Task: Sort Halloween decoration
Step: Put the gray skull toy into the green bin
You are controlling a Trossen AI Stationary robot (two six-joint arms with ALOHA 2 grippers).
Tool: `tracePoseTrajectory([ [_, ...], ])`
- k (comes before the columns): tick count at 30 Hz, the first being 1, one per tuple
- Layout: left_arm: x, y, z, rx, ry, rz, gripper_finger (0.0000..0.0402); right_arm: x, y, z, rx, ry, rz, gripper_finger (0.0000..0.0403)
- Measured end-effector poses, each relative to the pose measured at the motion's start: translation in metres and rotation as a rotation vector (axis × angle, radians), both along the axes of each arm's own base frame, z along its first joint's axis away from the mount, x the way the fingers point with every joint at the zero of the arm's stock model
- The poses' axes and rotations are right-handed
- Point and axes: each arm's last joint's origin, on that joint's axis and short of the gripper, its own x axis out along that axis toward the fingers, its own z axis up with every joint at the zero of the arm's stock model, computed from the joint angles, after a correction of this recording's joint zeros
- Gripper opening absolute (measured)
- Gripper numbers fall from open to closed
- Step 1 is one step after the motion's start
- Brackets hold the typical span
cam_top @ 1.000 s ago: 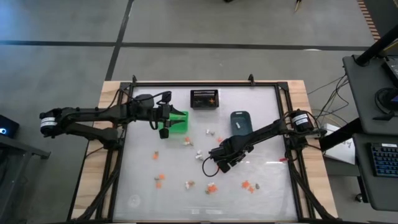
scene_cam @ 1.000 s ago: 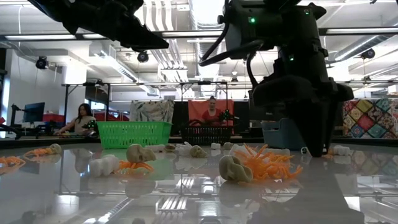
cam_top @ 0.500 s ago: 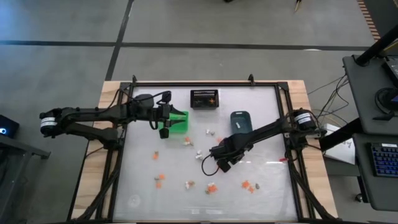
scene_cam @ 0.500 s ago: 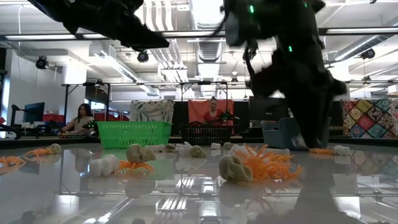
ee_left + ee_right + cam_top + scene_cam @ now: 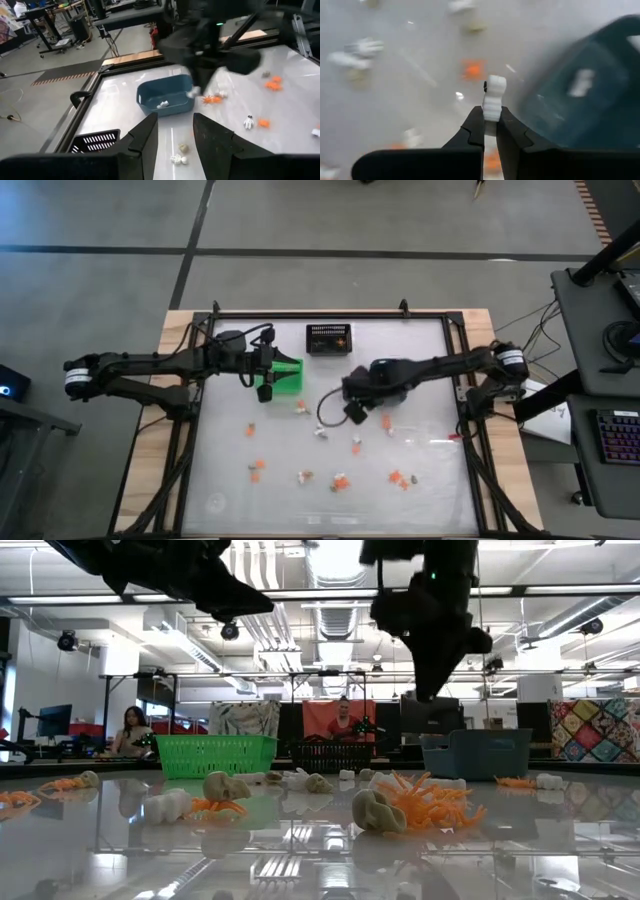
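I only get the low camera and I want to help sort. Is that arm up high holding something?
Observer: Yes. The right wrist view shows the right end effector shut on a small white trinket.
Operator: Is anything in the blue bin?
Observer: The left wrist view looks into the blue-grey bin: one white piece lies inside.
Operator: And the other arm?
Observer: From above, the left end effector hovers open at the green bin.

Lab or workshop: exposed ceiling ducts (image 5: 290,630), workbenches, person at monitor (image 5: 52,720).
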Motion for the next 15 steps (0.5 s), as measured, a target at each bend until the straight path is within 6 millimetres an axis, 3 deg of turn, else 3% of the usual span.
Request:
tracePoseTrajectory([
  [8,0.000,0.000,0.000,-0.051,-0.001,0.013,0.0107,-0.027,-0.064,-0.015,-0.061,0.224,-0.127,0.0013],
  [15,0.000,0.000,-0.001,-0.089,0.010,0.024,0.0107,-0.044,-0.086,-0.033,-0.037,0.309,-0.153,0.0013],
])
